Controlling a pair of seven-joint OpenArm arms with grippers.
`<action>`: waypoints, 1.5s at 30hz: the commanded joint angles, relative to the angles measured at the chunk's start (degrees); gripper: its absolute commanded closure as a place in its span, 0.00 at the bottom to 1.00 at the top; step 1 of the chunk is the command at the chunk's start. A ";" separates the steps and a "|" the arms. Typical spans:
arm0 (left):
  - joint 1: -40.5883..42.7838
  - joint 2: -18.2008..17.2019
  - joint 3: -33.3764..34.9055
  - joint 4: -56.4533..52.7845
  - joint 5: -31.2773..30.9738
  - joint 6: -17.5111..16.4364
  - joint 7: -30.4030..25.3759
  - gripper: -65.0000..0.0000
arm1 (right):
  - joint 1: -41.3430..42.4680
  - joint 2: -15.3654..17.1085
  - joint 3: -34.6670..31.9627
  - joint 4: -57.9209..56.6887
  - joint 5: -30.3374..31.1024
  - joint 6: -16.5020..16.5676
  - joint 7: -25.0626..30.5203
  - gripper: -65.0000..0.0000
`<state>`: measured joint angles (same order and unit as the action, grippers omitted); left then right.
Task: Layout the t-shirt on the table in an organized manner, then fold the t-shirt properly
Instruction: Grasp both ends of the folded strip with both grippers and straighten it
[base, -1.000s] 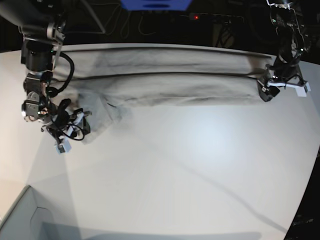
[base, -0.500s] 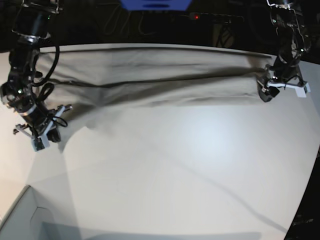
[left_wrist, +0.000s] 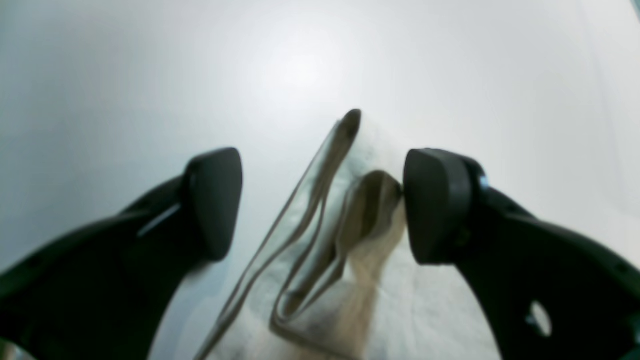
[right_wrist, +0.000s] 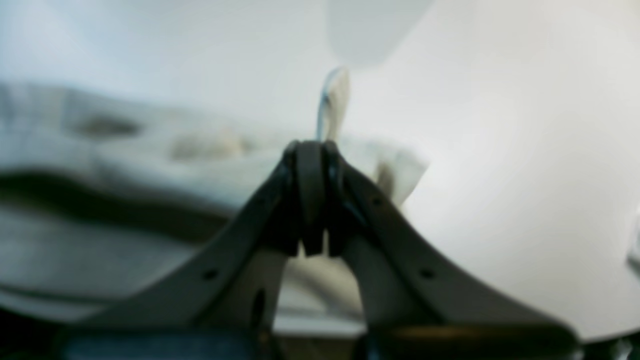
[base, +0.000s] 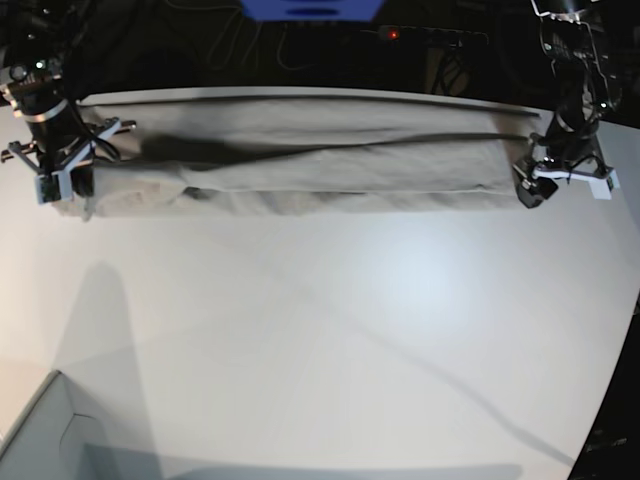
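Observation:
The light grey-beige t-shirt (base: 320, 165) lies as a long folded band along the far side of the white table (base: 350, 320). At the band's left end my right gripper (base: 65, 165) is shut on the t-shirt. In the right wrist view a bit of cloth (right_wrist: 335, 95) sticks out above the shut right gripper (right_wrist: 311, 150). At the band's right end my left gripper (base: 562, 180) stands open. In the left wrist view the left gripper (left_wrist: 322, 165) straddles a folded cloth edge (left_wrist: 320, 240), which touches only the right finger (left_wrist: 435, 205).
A pale grey box corner (base: 50, 440) sits at the near left. Behind the table's far edge are a blue object (base: 310, 8), a power strip with a red light (base: 392, 34) and dark cables.
My right gripper has shut on the shirt's left part and carried it back to the far left, drawing the crumpled cloth into a straight band. The left arm has not moved.

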<state>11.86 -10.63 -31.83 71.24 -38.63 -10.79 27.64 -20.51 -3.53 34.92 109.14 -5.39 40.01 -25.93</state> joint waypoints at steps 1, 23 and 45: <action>0.14 -0.49 -0.12 0.45 0.17 0.19 0.89 0.24 | -0.72 0.06 0.20 0.88 0.95 -0.01 1.45 1.00; 0.14 -0.66 -0.12 0.36 0.08 0.19 0.89 0.24 | 11.94 7.97 7.85 -30.51 0.68 -0.01 1.54 1.00; 7.35 -0.58 2.25 13.20 -6.86 0.37 8.27 0.24 | 13.35 8.06 2.84 -35.08 0.68 -0.01 1.54 1.00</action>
<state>18.59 -10.61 -29.34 83.48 -44.86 -10.15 36.23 -7.20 4.56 37.85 73.87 -4.08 39.79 -22.70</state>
